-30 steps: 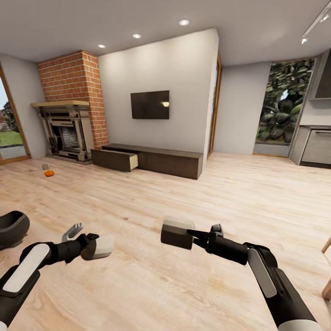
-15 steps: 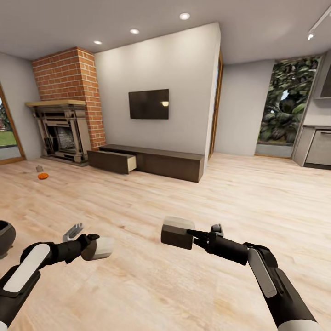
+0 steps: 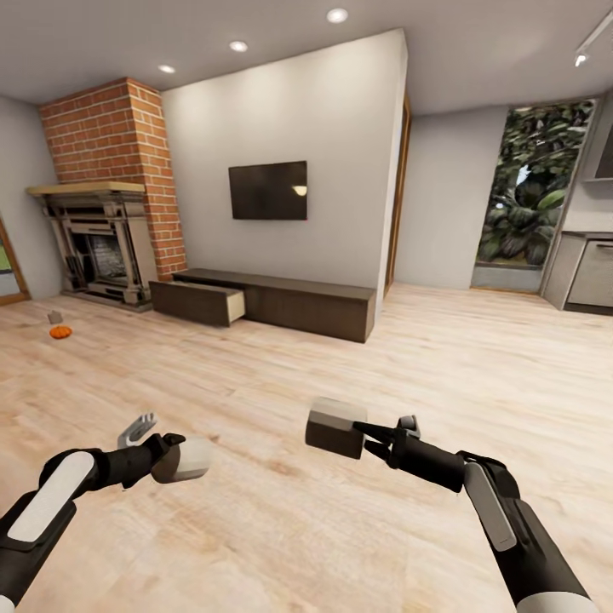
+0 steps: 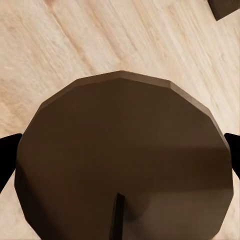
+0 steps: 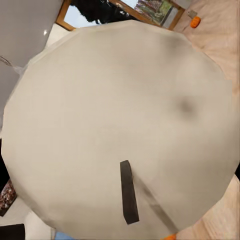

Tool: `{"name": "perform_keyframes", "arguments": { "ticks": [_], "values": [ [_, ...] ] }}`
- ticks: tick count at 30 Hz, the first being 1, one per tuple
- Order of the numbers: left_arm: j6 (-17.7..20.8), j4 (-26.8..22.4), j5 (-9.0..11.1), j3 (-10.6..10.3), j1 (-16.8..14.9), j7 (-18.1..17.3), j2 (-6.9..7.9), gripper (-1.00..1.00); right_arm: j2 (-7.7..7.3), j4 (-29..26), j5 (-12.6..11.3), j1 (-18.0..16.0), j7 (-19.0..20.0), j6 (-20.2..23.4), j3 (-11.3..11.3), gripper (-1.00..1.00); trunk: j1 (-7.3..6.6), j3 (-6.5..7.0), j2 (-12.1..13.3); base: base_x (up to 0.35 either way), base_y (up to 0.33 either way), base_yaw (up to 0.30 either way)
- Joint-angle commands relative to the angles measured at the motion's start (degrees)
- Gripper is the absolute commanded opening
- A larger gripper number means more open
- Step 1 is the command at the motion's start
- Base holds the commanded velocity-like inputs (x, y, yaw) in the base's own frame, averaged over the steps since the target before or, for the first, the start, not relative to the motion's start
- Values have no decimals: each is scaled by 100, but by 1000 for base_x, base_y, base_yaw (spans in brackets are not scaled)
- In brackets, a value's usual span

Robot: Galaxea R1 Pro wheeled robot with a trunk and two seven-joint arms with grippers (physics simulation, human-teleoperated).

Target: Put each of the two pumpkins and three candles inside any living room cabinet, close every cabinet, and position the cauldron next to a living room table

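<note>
standing against the white wall below the television (image 3: 267,190), the cabinet (image 3: 289,301) has its end drawer (image 3: 197,301) nearest the fireplace (image 3: 95,247) pulled out, the pale inside of it showing; the other fronts sit flush. one pumpkin (image 3: 60,332) lies on the wooden floor (image 3: 281,383) in front of the fireplace, well apart from the cabinet on its fireplace side, with a small grey object (image 3: 56,317) just beside it; what that object is cannot be told.

nearer the camera than the cabinet, both arms reach forward over the floor. the left gripper (image 3: 183,458) is clamped on a pale cylindrical candle (image 3: 190,460). the right gripper (image 3: 362,434) is clamped on a second candle (image 3: 334,428), its flat end facing the right wrist.
</note>
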Motion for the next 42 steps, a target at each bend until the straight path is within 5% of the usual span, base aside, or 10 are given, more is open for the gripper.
{"name": "perform_keyframes", "arguments": {
  "ticks": [1,23,42],
  "values": [
    [-12,-9,80,-9,-5,52,6,-100,1,1,-40,-4,21,43,-11,-100,2,-9,-3,341,-86,-79],
    [-19,-9,80,-45,-5,52,0,-100,-9,127,-46,-4,2,43,-28,-100,2,-38,-3,339,-117,-45],
    [-15,-9,80,-53,-5,52,0,-100,2,127,-37,-4,-23,43,-25,-100,2,-38,-3,342,-2,105]
  ]
}}
